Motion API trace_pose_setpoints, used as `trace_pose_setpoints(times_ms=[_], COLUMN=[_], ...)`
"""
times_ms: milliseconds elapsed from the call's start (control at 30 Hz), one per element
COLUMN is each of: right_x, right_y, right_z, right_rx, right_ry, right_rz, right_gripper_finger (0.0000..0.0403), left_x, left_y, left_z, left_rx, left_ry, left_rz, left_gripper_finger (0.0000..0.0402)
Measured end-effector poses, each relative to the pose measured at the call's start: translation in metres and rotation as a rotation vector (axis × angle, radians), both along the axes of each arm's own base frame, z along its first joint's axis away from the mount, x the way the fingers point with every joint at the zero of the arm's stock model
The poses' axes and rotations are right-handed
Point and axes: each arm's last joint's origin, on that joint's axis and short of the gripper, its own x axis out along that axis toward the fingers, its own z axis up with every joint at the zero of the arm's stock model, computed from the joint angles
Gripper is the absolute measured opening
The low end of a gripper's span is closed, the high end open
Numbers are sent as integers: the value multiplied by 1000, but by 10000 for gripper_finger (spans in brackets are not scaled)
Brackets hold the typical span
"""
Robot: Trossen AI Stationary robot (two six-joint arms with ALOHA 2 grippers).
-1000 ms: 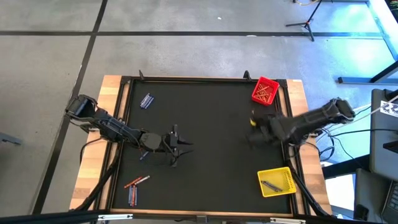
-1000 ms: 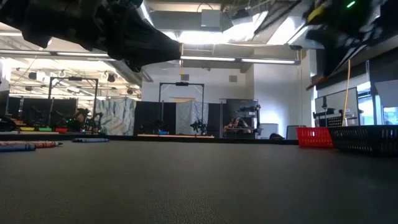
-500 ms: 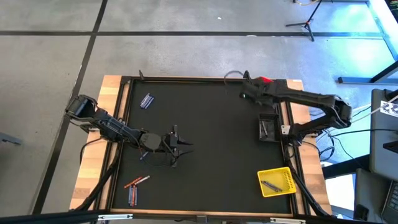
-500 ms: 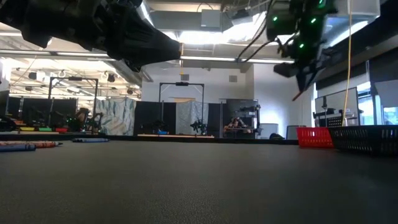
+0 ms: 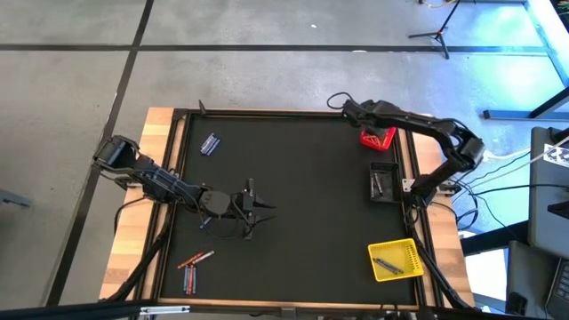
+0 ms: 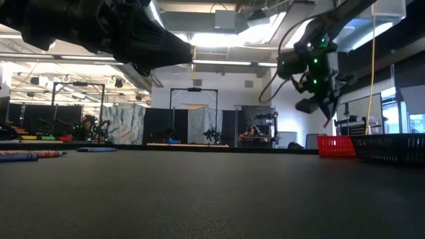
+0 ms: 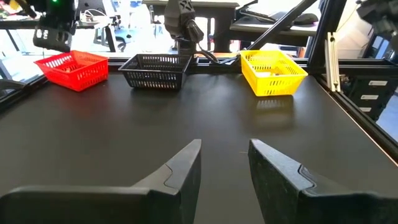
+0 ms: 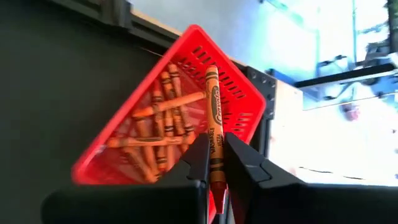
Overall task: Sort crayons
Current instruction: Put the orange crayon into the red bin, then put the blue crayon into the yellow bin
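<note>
Right gripper [image 8: 214, 163], clamped on an orange crayon [image 8: 213, 118], has swung over to the red bin [image 5: 379, 138] at far right — we're abt ready to drop. Left gripper [image 7: 224, 163] waits mid-counter, fingers apart.

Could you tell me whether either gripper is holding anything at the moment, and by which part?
The right gripper pinches an orange crayon near its lower end, above the red bin. The left gripper is open and holds nothing.
</note>
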Motion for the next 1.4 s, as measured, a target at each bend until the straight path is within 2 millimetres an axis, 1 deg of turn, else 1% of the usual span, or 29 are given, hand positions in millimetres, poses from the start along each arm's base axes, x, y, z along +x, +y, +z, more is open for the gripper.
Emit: trace_pose_setpoints(times_ms=[133, 233, 367, 433, 600, 700, 833, 933, 1033, 1133, 1233, 1267, 1400], right_x=[4, 7, 6, 5, 5, 9, 22, 37, 56, 75, 92, 97, 105], right_y=[-3, -1, -2, -1, 0, 6, 27, 50, 76, 98, 117, 122, 132], right_z=[-10, -15, -17, -18, -16, -13, 1, 14, 22, 25, 25, 23, 9], right_rx=[39, 44, 64, 83, 53, 38, -32, -103, -149, -163, -164, -163, -124], right_ry=[90, 146, 211, 231, 275, 268, 213, 126, 20, -81, -158, -183, -300], right_rz=[61, 102, 127, 139, 143, 169, 270, 370, 496, 637, 805, 860, 1042], right_gripper_finger=[28, 28, 36, 55, 125, 154, 171, 170, 167, 166, 166, 166, 166], left_x=[0, 0, 0, 0, 0, 0, 0, 1, 2, 2, 1, 1, -3], left_y=[0, 0, 0, -1, -1, -1, 0, 4, 10, 16, 19, 20, 21], left_z=[0, 0, 0, 0, 0, 0, 0, -1, -3, -8, -13, -13, -15], left_rx=[0, 0, -1, -1, -1, 0, 29, 56, 69, 80, 73, 75, 64], left_ry=[0, 0, -1, -1, -1, -1, 2, 8, 38, 91, 134, 143, 190], left_rz=[0, 0, 0, -3, -5, -5, 0, 21, 49, 70, 85, 86, 92], left_gripper_finger=[126, 126, 126, 126, 126, 126, 126, 126, 126, 126, 126, 126, 126])
